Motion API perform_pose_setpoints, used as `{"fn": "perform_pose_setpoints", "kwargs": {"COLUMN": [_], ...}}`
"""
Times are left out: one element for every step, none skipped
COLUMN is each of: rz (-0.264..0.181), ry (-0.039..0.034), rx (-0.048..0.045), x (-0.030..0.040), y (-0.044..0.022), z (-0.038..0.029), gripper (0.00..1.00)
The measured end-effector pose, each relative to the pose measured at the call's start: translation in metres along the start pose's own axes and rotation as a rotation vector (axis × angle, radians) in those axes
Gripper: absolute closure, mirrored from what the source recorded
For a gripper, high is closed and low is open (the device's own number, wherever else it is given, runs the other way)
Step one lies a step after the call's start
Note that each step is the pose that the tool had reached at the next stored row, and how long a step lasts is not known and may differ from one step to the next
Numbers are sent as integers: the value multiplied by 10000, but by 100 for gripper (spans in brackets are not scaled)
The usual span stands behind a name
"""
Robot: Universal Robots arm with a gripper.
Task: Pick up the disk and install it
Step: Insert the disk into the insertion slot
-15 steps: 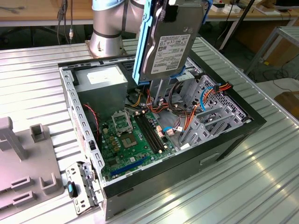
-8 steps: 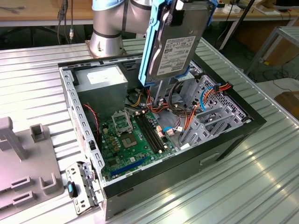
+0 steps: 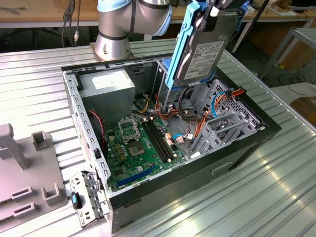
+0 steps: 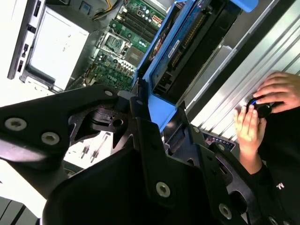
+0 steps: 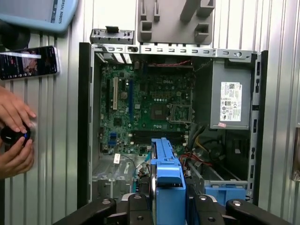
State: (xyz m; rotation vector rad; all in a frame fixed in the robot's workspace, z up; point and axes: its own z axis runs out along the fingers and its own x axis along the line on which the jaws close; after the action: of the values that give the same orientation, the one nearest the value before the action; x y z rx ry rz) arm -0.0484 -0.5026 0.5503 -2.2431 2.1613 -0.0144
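Step in hand: carry phase. Pick-up looks done, install not yet. The disk [image 3: 202,54], a flat dark-grey hard drive w/ a pale label, framed by a bright blue plastic carrier rail, hangs tilted in the upper centre-right of the exterior view. It is in the air over the open black desktop computer case [image 3: 173,200] and apart from everything inside. In the first wrist view the black gripper [image 5: 168,208] has its fingers [image 5: 136,208] pressed onto the blue carrier from both sides, pinching the disk by one end. My read: seating it calls for squaring the carrier rails w/ the slot of the grey metal drive cage [image 3: 224,123] at centre-right, and keeping clear of the orange and red cables [image 3: 197,123] just beside it. Hard to make out: the cage opening sits partly behind the disk, so slot alignment can't be judged. The gripper is cut off by the exterior view's top edge. A person's hands [image 5: 14,140] rest on a small black device [image 5: 14,133] on the ribbed metal table [image 3: 222,212] beside the case; what it is, can't tell.
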Motion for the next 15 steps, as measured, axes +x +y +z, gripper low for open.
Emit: {"fn": "perform_pose_setpoints", "kwargs": {"rz": [0, 0, 0, 0, 0, 0, 0, 0, 0, 0, 1, 1, 1, 1, 2], "ry": [2, 4, 1, 3, -1, -5, -8, -11, -16, -23, -25, -28, -30, -44, -54], "rx": [-1, -2, 0, -1, 0, 0, 1, 0, 0, 1, 1, 1, 1, 1, 2], "x": [7, 19, 36, 52, 97, 134, 166, 232, 314, 385, 412, 447, 478, 534, 557], "y": [-18, -30, -40, -46, -53, -57, -60, -66, -72, -76, -77, -79, -80, -81, -82], "z": [5, 9, 16, 20, 30, 36, 41, 48, 60, 72, 76, 81, 86, 95, 99], "gripper": [63, 63, 63, 63, 63, 63, 63, 63, 63, 63, 63, 63, 63, 63, 63]}}
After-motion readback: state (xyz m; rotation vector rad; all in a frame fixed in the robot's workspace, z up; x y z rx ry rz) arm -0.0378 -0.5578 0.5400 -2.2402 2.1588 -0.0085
